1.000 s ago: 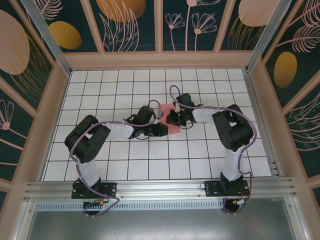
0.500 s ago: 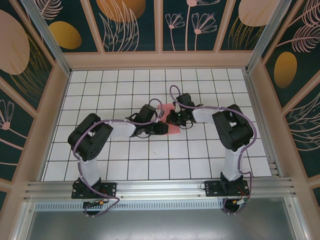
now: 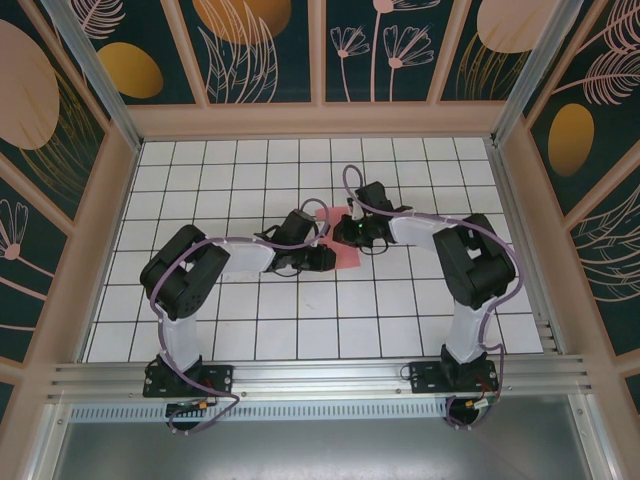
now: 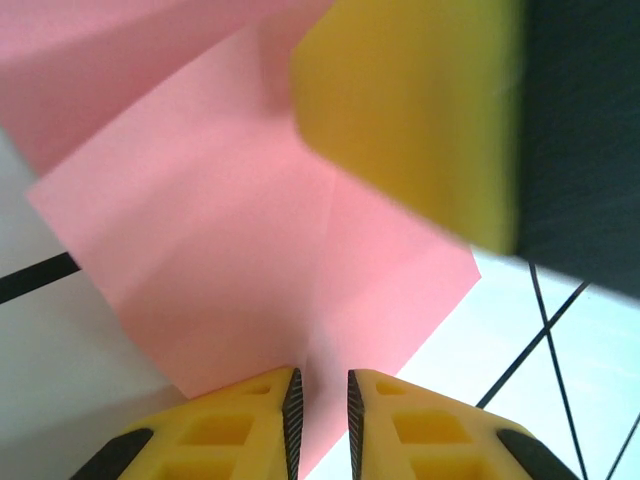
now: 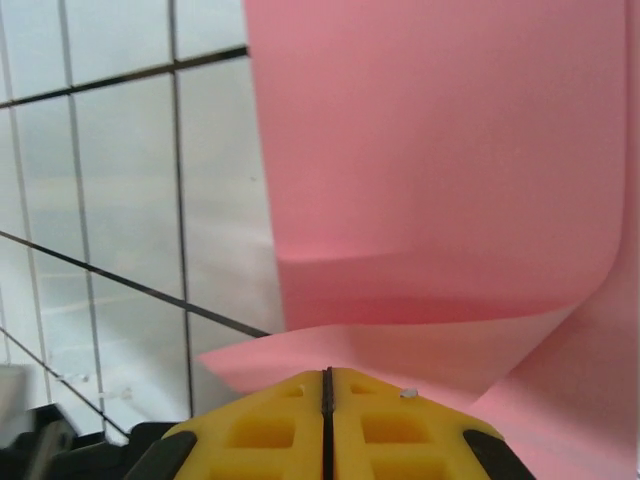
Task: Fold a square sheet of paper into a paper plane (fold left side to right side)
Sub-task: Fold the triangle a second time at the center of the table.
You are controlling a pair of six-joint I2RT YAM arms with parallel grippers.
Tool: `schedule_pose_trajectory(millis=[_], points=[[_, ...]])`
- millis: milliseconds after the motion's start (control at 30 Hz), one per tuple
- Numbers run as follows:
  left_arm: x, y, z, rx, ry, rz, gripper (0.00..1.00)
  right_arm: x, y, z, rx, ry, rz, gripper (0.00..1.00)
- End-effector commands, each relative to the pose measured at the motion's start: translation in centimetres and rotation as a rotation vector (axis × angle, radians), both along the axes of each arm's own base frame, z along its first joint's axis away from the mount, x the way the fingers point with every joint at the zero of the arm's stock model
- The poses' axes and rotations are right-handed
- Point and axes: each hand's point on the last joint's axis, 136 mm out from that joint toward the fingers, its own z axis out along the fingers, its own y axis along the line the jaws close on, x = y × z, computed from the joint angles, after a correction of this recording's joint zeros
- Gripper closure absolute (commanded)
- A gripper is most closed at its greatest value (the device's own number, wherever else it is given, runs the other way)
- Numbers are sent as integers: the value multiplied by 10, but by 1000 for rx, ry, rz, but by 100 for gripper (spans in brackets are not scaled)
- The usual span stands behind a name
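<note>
The square sheet of paper [image 3: 345, 258] is salmon pink and lies mid-table between both grippers. In the left wrist view the paper [image 4: 250, 250] lies flat with a faint crease running toward my left gripper [image 4: 321, 385]. That gripper's jaws stand a narrow gap apart over the sheet's near edge. My left gripper [image 3: 325, 258] is at the sheet's left side. My right gripper [image 5: 327, 375] is nearly shut, its tips on a lifted flap of the paper [image 5: 440, 150], which curls upward in front of it. From above, the right gripper [image 3: 345, 232] sits over the sheet's far part.
The white grid table [image 3: 300, 320] is walled by beige frames with patterned panels. A metal rail [image 3: 320, 375] runs along the near edge by the arm bases. One yellow finger of the right gripper [image 4: 400, 110] hangs close over the paper in the left wrist view.
My left arm has reached a little further right onto the paper and its jaws have narrowed slightly. The right arm's elbow has shifted slightly right while its gripper stays on the sheet.
</note>
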Motion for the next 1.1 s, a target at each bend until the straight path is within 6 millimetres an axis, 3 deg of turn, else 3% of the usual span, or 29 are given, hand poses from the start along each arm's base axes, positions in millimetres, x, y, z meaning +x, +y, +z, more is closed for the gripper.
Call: schedule_pose_trajectory(millis=[0, 133, 533, 800, 1067], points=[[-16, 35, -48, 214, 67, 13, 76, 3, -16, 19, -4, -33, -35, 89], [-19, 37, -52, 233, 71, 12, 76, -2, -17, 16, 12, -15, -33, 92], [-13, 31, -51, 258, 56, 5, 78, -8, 6, -14, 10, 50, 12, 98], [-12, 35, -55, 292, 55, 13, 78, -5, 0, -32, -64, 56, 13, 98], [-16, 47, -64, 349, 69, 27, 79, -3, -19, -50, -193, 63, 3, 97]])
